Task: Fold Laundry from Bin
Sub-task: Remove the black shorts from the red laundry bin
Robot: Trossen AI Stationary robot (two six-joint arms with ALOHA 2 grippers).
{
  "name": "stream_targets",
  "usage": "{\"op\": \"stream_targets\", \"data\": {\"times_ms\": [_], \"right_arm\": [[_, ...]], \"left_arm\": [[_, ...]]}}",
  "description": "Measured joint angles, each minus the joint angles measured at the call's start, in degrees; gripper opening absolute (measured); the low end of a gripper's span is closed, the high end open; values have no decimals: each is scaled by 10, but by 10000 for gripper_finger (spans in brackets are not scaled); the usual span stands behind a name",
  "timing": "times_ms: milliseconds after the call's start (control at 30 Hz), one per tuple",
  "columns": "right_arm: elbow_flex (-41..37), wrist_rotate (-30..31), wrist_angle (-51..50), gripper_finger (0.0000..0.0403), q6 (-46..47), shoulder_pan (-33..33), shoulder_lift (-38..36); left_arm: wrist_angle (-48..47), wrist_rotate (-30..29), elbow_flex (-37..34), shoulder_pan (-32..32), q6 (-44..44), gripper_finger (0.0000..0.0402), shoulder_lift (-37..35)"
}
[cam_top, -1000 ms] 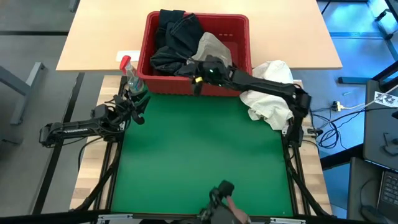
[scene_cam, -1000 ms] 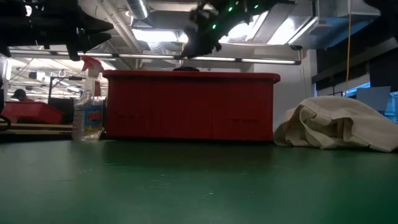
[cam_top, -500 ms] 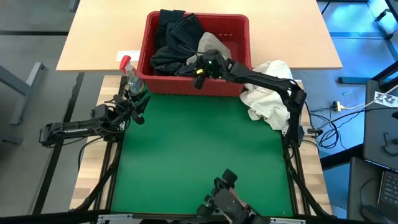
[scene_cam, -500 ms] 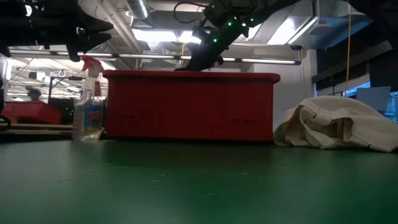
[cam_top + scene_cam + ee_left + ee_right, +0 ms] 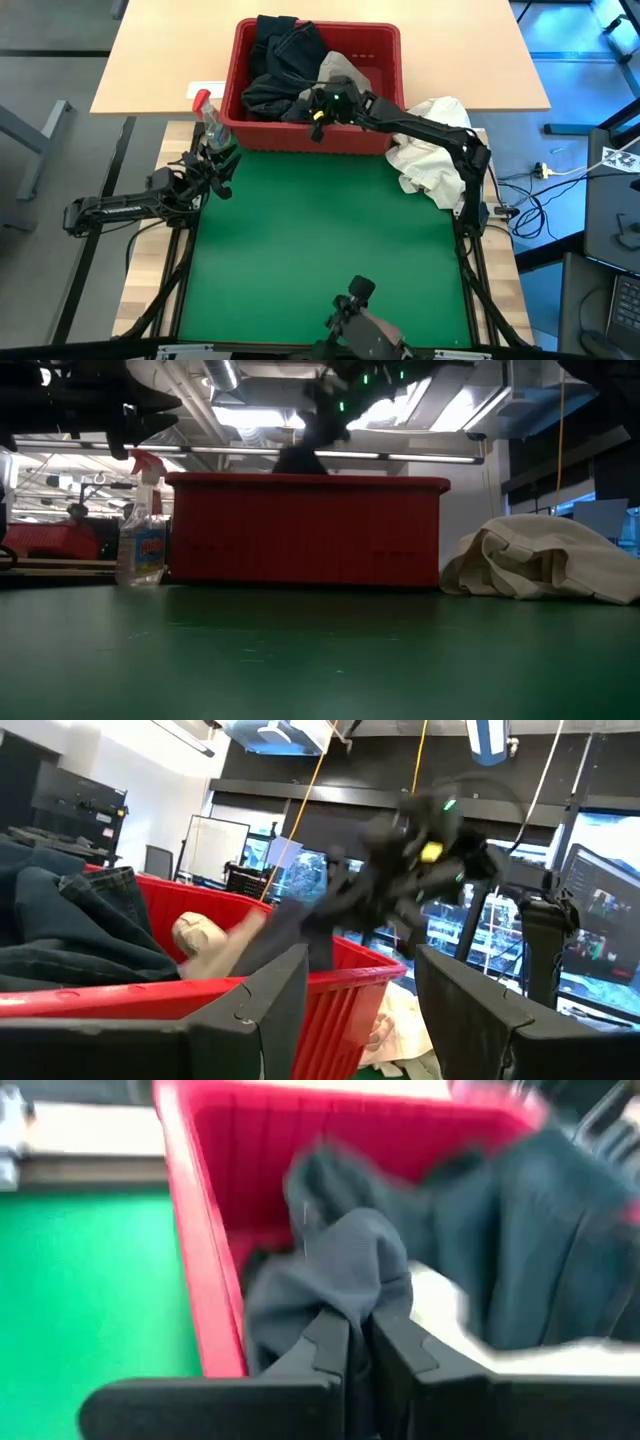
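The red bin (image 5: 388,40) stands at the far edge of the green mat and holds the laundry: dark garments (image 5: 285,60), one draped over the far rim, and a khaki one (image 5: 348,72). My right gripper (image 5: 318,106) is over the bin's near part, shut on a dark garment (image 5: 335,1275). A bunch of that garment (image 5: 298,458) shows just above the bin's rim in the low view. My left gripper (image 5: 224,166) waits open at the mat's far left corner, pointing at the bin (image 5: 150,990), fingers apart (image 5: 360,1010) with nothing between them. My right gripper pinches a bunched fold of the dark garment (image 5: 345,1305) between its two shut fingers; how many layers I cannot tell. It comes from the table's right, slanting down over the bin's near wall. The pinched part is drawn up above the rim and the rest lies in the bin.
A clear spray bottle with a red top (image 5: 208,118) stands just left of the bin, close to my left gripper. A white cloth bundle (image 5: 435,150) lies at the mat's far right corner, under my right arm. The green mat (image 5: 320,250) stretches toward the near edge.
My right gripper dipped into the bin's laundry, shut on the dark garment, then rose. A bunch of the garment now stands above the rim while the rest stays in the bin.
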Motion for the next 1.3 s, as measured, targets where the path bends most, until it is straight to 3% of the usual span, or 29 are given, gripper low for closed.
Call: {"op": "stream_targets", "data": {"times_ms": [133, 300, 433, 733, 900, 1300], "right_arm": [[60, 11, -28, 7, -42, 24, -28], [126, 13, -73, 18, -63, 54, -69], [161, 13, -125, 13, -70, 76, -104], [176, 7, -123, 19, -78, 131, -184], [176, 5, -112, 16, -77, 174, -219], [176, -56, -124, 18, 0, 314, -274]], "left_arm": [[-1, 0, 0, 0, -2, 179, 0], [0, 6, 0, 0, -3, 179, 0], [-10, 80, 16, -10, -2, 179, 6], [-145, 72, 162, -39, 60, 179, 101], [-146, 72, 225, -40, 60, 179, 157], [-176, 88, 247, -40, 57, 179, 249]]}}
